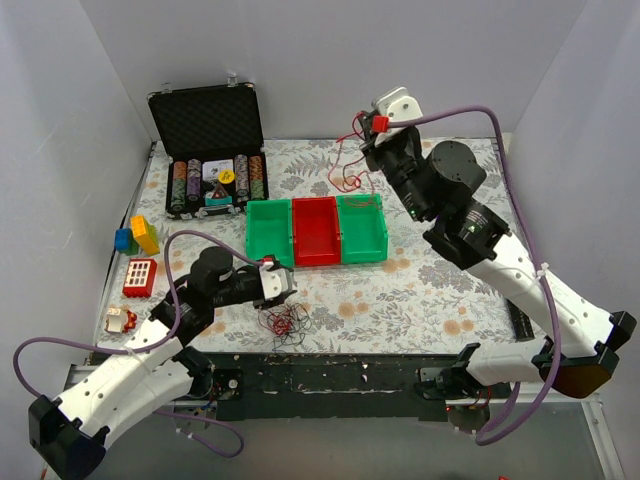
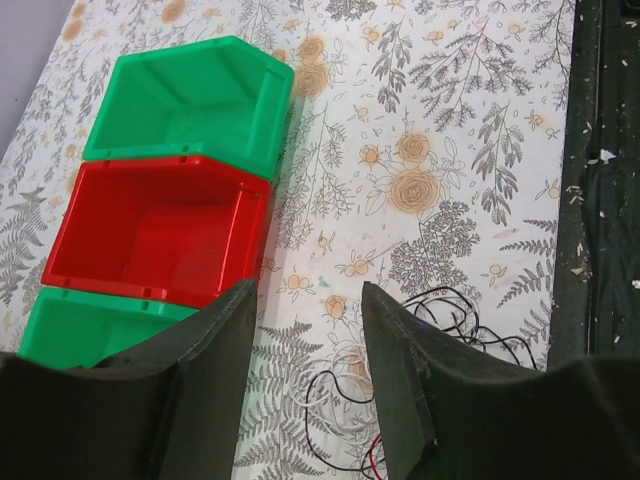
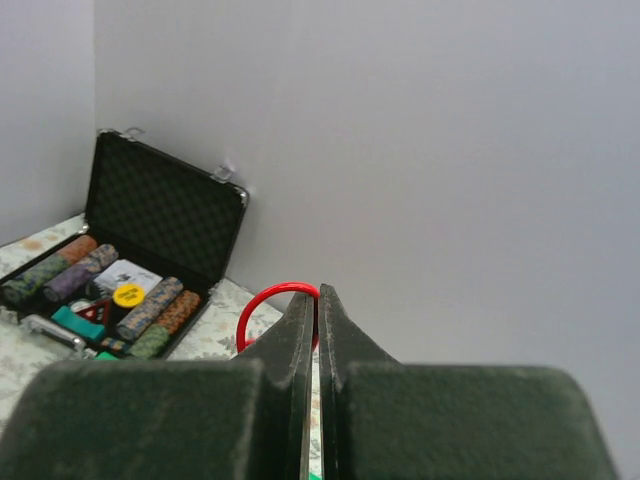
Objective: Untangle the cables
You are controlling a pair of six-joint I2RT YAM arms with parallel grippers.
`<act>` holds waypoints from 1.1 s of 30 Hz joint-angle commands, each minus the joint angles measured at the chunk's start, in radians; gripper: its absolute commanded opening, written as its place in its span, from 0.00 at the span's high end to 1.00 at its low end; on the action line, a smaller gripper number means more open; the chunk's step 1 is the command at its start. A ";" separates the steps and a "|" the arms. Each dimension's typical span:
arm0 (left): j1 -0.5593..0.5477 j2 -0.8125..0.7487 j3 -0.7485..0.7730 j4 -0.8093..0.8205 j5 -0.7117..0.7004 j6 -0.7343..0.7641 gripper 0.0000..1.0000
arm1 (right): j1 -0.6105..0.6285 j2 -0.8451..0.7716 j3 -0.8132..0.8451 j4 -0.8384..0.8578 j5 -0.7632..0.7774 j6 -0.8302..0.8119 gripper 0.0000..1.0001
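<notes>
On your far left, a few toy blocks [image 1: 137, 238] sit near the edge of the counter [image 1: 420, 290], with an open poker chip case [image 1: 210, 150] behind them against the back wall.

Your left claw [image 1: 278, 287] hangs low over the floral counter with its jaws partly spread. In the left wrist view the fingers [image 2: 215, 360] stand apart and only counter and loose cable beyond the fingertips show between them, so it grips nothing.

Just beside and in front of that claw lies the tangle of cables [image 1: 285, 322]. It is a small knot of red, black and white wire near the front edge of the counter. In the left wrist view, black loops [image 2: 445, 305] show beside the right finger, with white and red strands lower down.

Behind the tangle, three bins stand touching in a row: a green bin [image 1: 268, 232], a red bin [image 1: 316, 230] and a second green bin [image 1: 362, 228].

Farther right, your right claw [image 1: 368, 128] is raised well above the back of the counter, jaws pressed together on a red cable [image 1: 345, 165]. That cable hangs down in loose loops, its lower end over the right green bin. From the right wrist view, a red loop [image 3: 270, 298] arcs out at the closed fingertips.
</notes>
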 commanded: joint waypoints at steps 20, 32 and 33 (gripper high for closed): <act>0.008 0.001 0.099 -0.058 -0.052 0.022 0.38 | -0.310 0.037 -0.214 0.182 -0.115 0.207 0.99; 0.012 -0.006 0.086 -0.053 -0.053 0.044 0.44 | -0.327 0.065 -0.304 0.196 -0.109 0.237 0.99; 0.011 -0.008 0.086 -0.053 -0.052 0.045 0.44 | -0.327 0.068 -0.313 0.199 -0.109 0.241 0.99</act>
